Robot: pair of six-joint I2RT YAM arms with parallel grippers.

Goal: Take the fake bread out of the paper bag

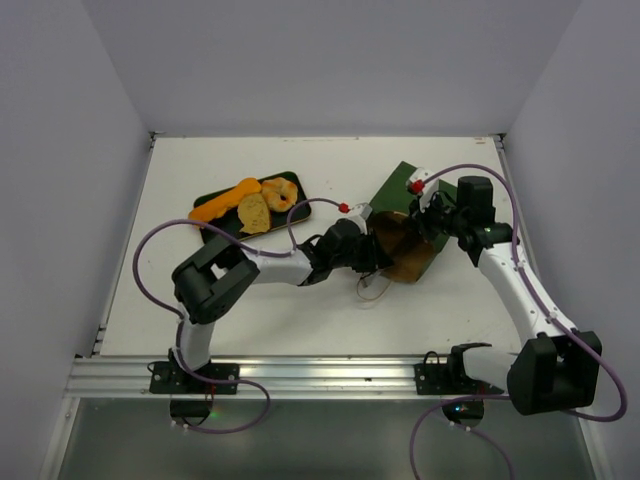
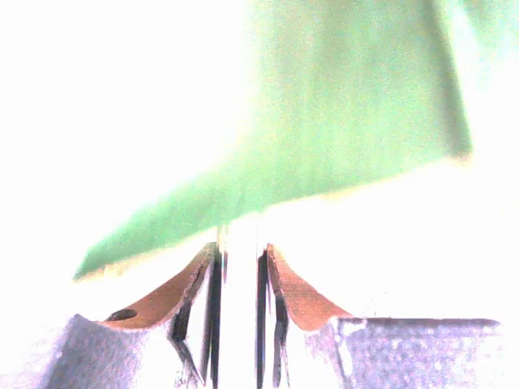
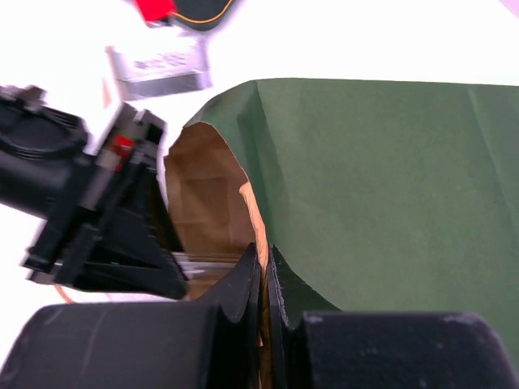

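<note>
Surface: white table [image 1: 150,300] closed in by pale walls on the left, far and right sides.
Tray: dark green flat tray [image 1: 225,231], far left, serving as the drop-off for what comes out.
Fake bread: three pieces lie on the tray, an orange loaf [image 1: 225,203], a tan slice [image 1: 254,213] and a golden roll [image 1: 280,193]. Whether any piece remains in the bag cannot be told.
Left arm: its elbow is folded near its base and its forearm stretches right, low over the table, toward the bag's mouth.
Left gripper [image 1: 375,258]: it sits at the brown opening, probably reaching for another piece. The wrist view is washed out. The fingers stand close with a narrow gap, and it cannot be told whether they pinch anything.
Paper bag [image 1: 400,185]: right of centre, lying on its side with the mouth turned left toward the left arm. It is likely laid this way so the inside can be reached level.
Right gripper [image 3: 264,258]: clamped on the bag's rim, apparently to hold the mouth open and steady.
Right arm: it rises from its near-right base and bends far and left, down to the bag.
</note>
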